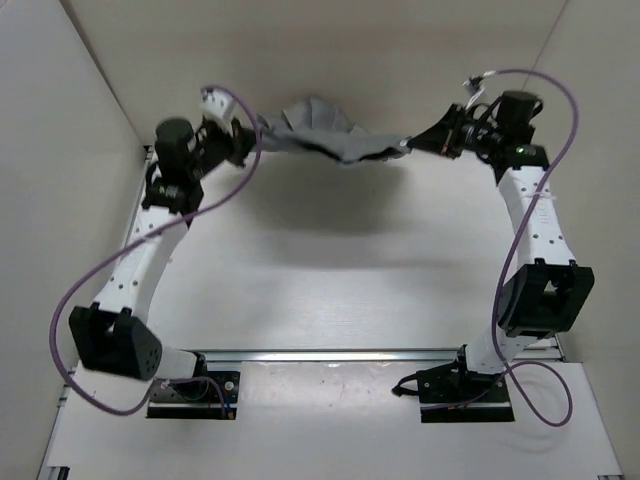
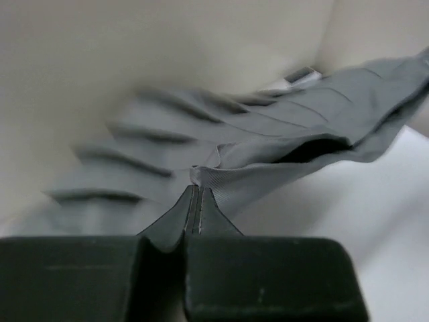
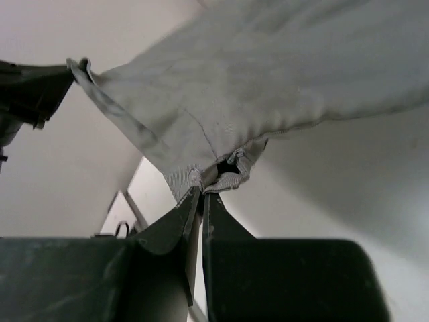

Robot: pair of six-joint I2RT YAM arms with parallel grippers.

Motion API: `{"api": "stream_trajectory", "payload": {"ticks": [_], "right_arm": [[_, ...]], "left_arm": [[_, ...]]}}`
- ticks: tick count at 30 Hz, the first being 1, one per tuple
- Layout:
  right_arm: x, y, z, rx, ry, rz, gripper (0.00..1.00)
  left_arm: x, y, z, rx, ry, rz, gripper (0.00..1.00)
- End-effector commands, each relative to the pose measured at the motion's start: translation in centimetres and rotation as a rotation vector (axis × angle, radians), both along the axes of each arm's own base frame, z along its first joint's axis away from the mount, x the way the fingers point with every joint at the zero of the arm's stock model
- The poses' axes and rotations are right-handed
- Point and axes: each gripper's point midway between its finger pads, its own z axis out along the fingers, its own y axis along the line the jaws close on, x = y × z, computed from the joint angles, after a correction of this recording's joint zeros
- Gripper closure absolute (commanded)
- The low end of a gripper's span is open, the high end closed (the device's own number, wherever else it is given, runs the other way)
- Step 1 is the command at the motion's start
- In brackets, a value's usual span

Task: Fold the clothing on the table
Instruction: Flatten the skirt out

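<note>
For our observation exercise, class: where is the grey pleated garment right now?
In the top view, the clothing hangs stretched over the far end of the table, held between the left pincer and the right pincer.

We find no word, brand or number to read in any view. In the upper right of the left wrist view a small pale corner of the table shows past the skirt's (image 2: 268,154) edge.

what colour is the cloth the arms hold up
Dark grey fabric garment with parallel pleats; best in left wrist view.
</note>
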Motion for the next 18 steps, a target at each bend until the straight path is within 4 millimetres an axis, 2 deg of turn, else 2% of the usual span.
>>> {"api": "stream_trajectory", "payload": {"ticks": [1,2,3,4,5,6,7,9,10,11,13,15,18], "right_arm": [[-0.8,1.7,-9.3,-0.007,0.169,0.021,0.99],[-1.4,1.6,-10.6,-0.020,0.201,-0.004,1.00],[-2.8,1.7,-13.9,-0.046,0.285,-0.036,1.00],[-5.5,2.8,-17.6,-0.084,0.384,-0.019,1.00],[-6.4,2.3,-18.9,-0.137,0.411,-0.083,1.00],[-8.9,2.2,-21.7,-0.206,0.452,-0.117,1.00],[-11.3,2.3,-24.6,-0.233,0.525,-0.122,0.88],[-13.8,1.5,-26.1,-0.233,0.553,-0.161,0.66],[-14.8,1.0,-27.3,-0.227,0.577,-0.175,0.58],[-14.8,0.4,-27.2,-0.232,0.557,-0.199,0.54],[-14.8,-0.5,-27.9,-0.291,0.556,-0.233,0.47],[-15.0,-0.6,-28.5,-0.343,0.567,-0.230,0.42],[-14.7,0.1,-29.3,-0.341,0.579,-0.227,0.40]], "left_arm": [[-3.3,0.6,-9.2,-0.040,0.166,0.069,0.99],[-4.3,1.2,-12.8,-0.038,0.250,0.115,0.87],[-5.8,1.0,-15.7,-0.050,0.369,0.137,0.73],[-7.9,1.3,-19.0,-0.072,0.499,0.178,0.59],[-9.4,2.6,-20.8,-0.088,0.550,0.250,0.51],[-11.2,2.7,-22.3,-0.140,0.641,0.290,0.42],[-13.3,3.0,-24.0,-0.199,0.720,0.311,0.39],[-15.9,4.4,-26.1,-0.293,0.813,0.363,0.39],[-17.3,4.4,-26.4,-0.337,0.833,0.355,0.38],[-18.1,4.6,-26.9,-0.358,0.839,0.365,0.38],[-19.4,4.5,-27.8,-0.375,0.890,0.398,0.38],[-19.8,5.0,-28.7,-0.354,0.919,0.446,0.36],[-20.2,5.0,-31.5,-0.344,0.991,0.470,0.34]]}}
